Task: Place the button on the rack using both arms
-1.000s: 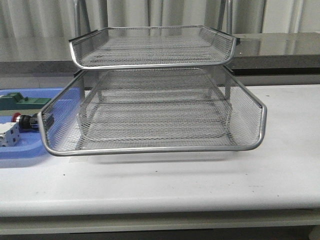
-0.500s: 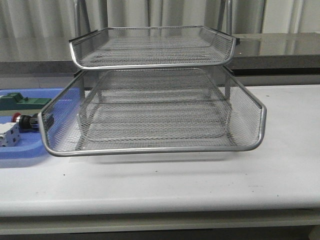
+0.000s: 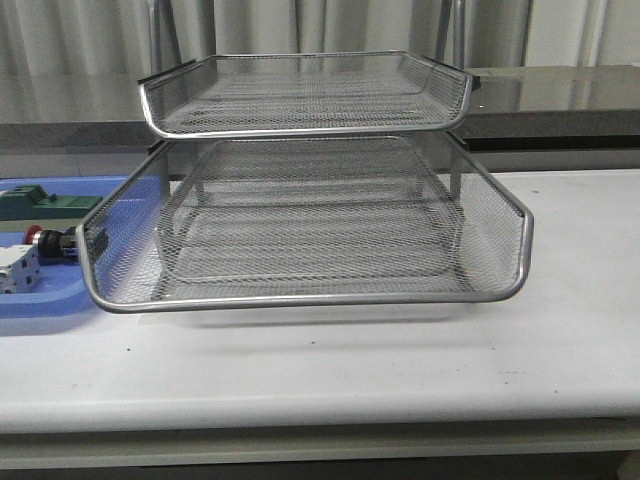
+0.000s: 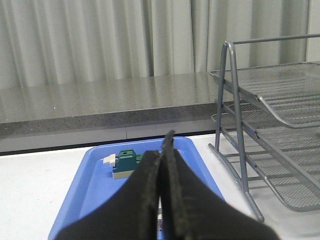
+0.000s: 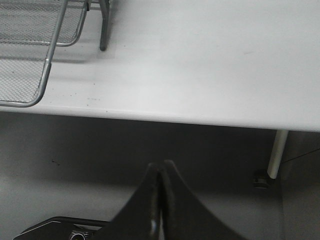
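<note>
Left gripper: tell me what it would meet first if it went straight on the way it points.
Probably the grey counter or the curtain behind the table; the shut left gripper points over the blue tray, but depth is unclear.

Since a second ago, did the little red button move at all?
No. The button sits at the same spot beside the rack edge, on the blue tray.

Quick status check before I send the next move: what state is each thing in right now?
button: lying on its side in the blue tray, untouched
rack: upright on the table, trays hold nothing
left pincer: shut, holding nothing, facing the blue tray
right pincer: shut, holding nothing, off the table's edge
</note>
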You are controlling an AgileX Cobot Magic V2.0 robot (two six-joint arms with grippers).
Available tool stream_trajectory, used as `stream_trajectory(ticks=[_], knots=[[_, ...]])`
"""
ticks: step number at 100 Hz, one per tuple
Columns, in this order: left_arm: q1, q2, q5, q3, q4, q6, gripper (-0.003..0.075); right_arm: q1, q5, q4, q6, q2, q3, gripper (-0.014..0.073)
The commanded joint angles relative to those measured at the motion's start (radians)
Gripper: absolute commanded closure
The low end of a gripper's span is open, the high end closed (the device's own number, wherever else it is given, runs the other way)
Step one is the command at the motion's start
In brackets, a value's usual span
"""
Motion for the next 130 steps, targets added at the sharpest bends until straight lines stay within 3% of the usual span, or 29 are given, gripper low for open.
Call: stream_trajectory(ticks=[1, 72, 92, 130], knots=[[0.001, -0.031, -0.08, 0.033, -0.006, -0.008, 0.0741, -0.002, -0.045, -0.014, 0.003, 0.002, -0.036, 0.0664], [0.001, -0.031, -0.08, 0.033, -0.006, -0.008, 0.0741, -0.002, -0.045, -0.014, 0.003, 0.002, -0.036, 0.0664], [0.001, -0.031, -0.167, 0.019, -0.05, -0.008, 0.0741, -0.002, -0.045, -0.014, 0.003, 0.002, -0.036, 0.0664], [0.001, 0.116, -0.064, -0.247, -0.174, -0.008, 0.0741, -0.002, -0.045, -0.014, 0.003, 0.002, -0.036, 0.0664]])
